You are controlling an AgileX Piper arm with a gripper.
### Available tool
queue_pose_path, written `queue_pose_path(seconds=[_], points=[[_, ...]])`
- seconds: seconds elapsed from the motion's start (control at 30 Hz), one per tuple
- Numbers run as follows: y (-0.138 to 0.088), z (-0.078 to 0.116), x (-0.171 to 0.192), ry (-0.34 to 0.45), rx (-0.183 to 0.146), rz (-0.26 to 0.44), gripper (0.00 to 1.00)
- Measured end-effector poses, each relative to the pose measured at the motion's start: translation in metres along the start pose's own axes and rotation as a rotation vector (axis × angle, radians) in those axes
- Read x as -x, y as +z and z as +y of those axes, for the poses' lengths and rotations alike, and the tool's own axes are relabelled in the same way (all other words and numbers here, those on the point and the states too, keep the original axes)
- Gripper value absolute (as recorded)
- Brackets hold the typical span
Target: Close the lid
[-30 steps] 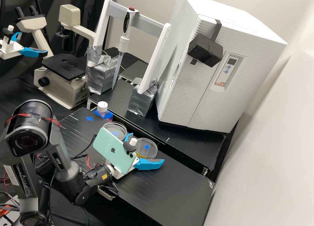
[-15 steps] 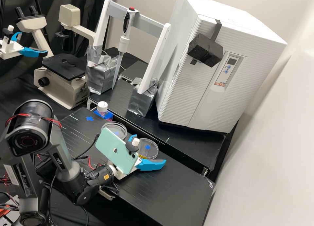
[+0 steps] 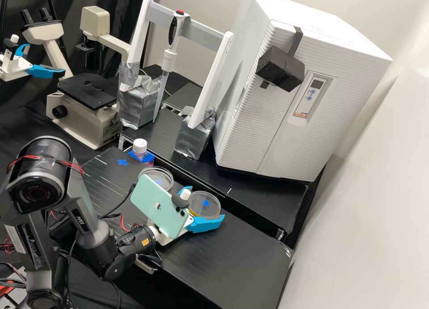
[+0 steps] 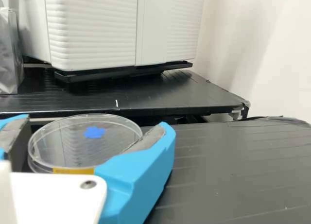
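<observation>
In the high view the gripper (image 3: 206, 203) is low over the bench, its blue fingers on either side of a clear round dish (image 3: 211, 210) with a flat transparent lid (image 3: 206, 196). The wrist view shows the gripper (image 4: 92, 129) closed on the dish's sides, one pad (image 4: 147, 138) against its rim. The lid (image 4: 114, 136) lies over the dish, a blue mark visible at it; a yellow strip (image 4: 73, 170) shows on the dish's near side. Whether the lid sits fully down, I cannot tell.
A second clear dish (image 3: 156, 178) stands beside the gripper, with a white-capped bottle (image 3: 140, 147) behind it. Beyond a gap, the raised shelf (image 3: 263, 199) carries a large white incubator (image 3: 286, 134) and a pipette stand (image 3: 219, 76).
The gripper first shifted slightly to the right, then its fingers came closer together around the dish. The lidded dish has slid slightly to the right.
</observation>
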Motion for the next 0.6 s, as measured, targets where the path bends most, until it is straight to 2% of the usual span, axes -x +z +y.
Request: queue_pose_path(seconds=[0.3, 0.4, 0.6], points=[[-0.0009, 0.0007, 0.0006, 0.001, 0.005, -0.003, 0.0], [-0.0007, 0.0006, 0.0006, -0.001, -0.009, -0.005, 0.0], [-0.003, 0.0029, 0.0022, 0.007, -0.006, -0.001, 0.0]])
